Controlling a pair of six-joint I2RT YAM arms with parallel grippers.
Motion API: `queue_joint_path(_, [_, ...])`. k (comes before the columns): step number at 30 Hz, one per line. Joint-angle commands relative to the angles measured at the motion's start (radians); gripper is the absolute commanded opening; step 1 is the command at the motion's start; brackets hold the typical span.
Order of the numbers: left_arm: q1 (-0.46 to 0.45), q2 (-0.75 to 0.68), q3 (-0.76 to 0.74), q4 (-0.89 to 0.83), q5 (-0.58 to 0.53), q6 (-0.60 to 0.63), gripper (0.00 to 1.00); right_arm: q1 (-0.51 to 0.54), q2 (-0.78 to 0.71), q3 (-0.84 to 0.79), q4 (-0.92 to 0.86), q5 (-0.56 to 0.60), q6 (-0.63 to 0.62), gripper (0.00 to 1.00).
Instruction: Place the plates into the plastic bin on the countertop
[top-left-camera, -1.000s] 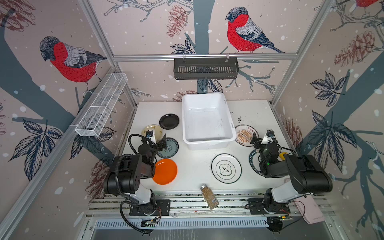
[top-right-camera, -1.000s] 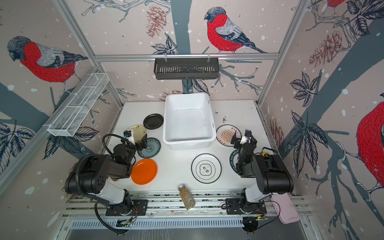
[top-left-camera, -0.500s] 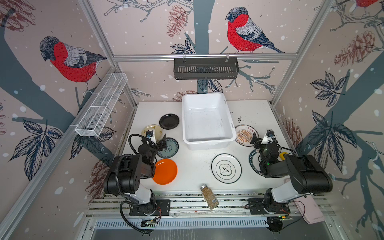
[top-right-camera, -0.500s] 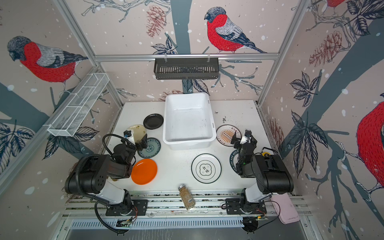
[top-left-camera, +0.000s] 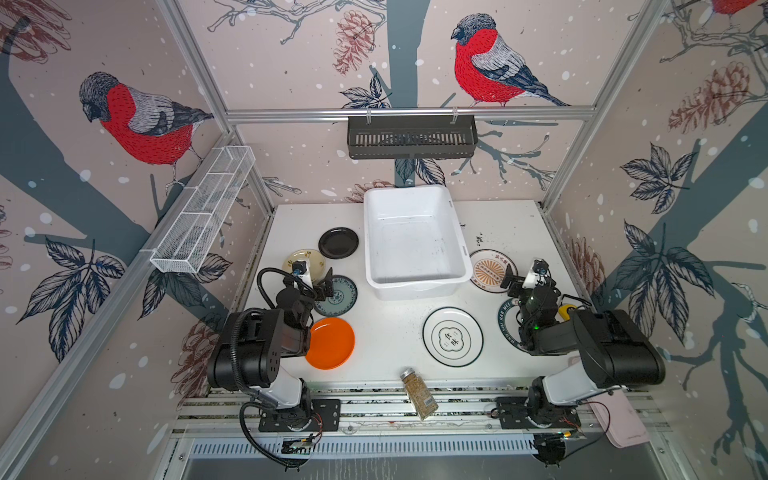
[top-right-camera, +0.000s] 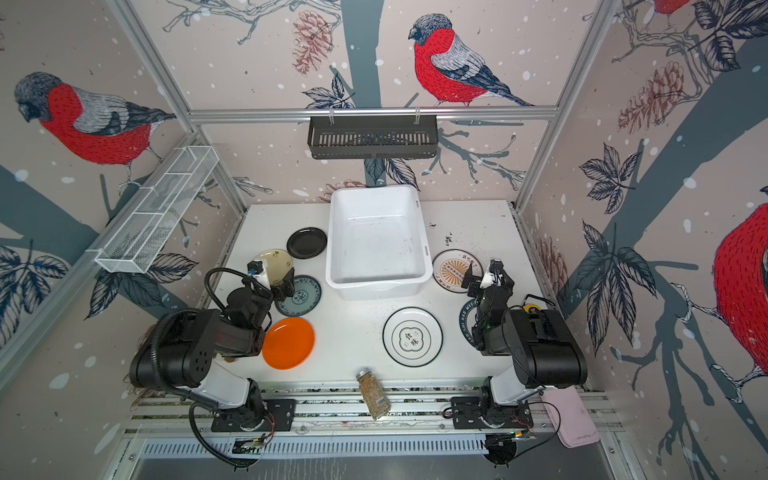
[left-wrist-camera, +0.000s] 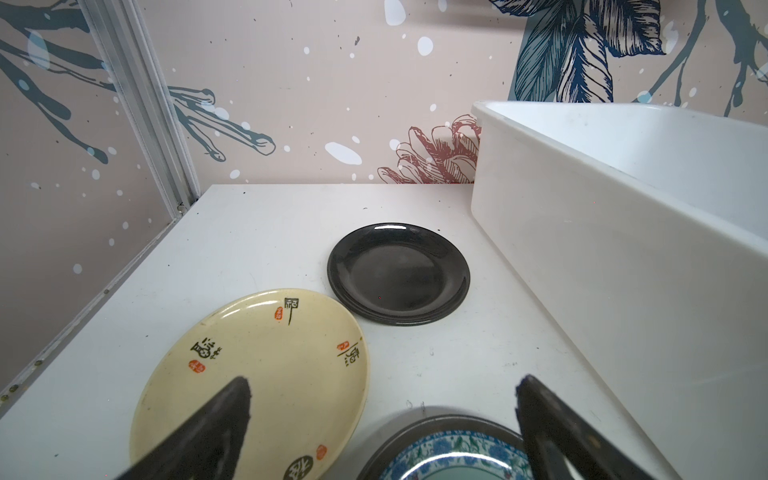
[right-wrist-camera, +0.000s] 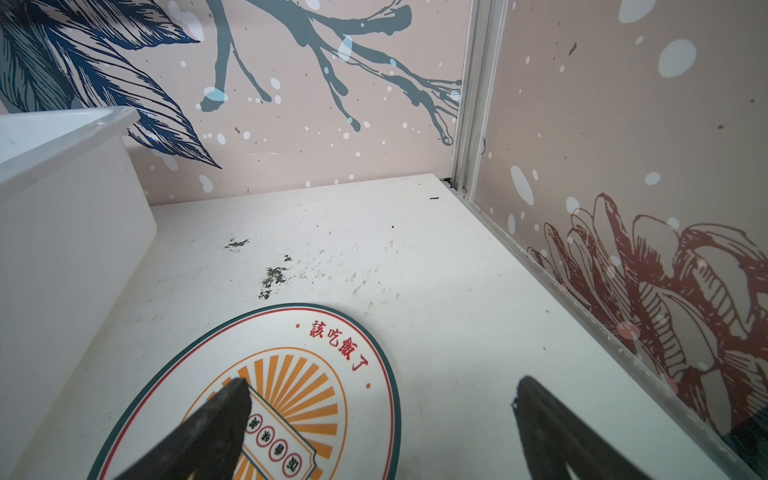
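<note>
Over white countertop (top-left-camera: 390, 328) beside plastic bin (top-left-camera: 415, 286): left gripper (left-wrist-camera: 382, 380) wide near cream plate (left-wrist-camera: 257, 357), right gripper (right-wrist-camera: 382, 381) wide near orange-sunburst plate (right-wrist-camera: 299, 365).

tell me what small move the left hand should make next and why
Probably lower the left hand toward the cream plate until the plate's rim sits between the fingers. The hand is open and empty, one finger hangs over that plate, and the bin holds nothing, so a first pickup seems due.
</note>
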Motion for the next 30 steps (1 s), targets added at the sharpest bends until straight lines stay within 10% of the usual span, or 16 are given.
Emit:
queue_joint_path(1, [0.000,-0.003,0.004,0.023,-0.007,0.014,0.99,0.001,0.000,0.004,0.029,0.002,-0.001,1.00])
queue_joint_path(30, [0.001,-0.075,-0.008,-0.017,0.022,0.023,0.99,-0.005,-0.093,0.004,-0.045,0.028,0.016,1.00])
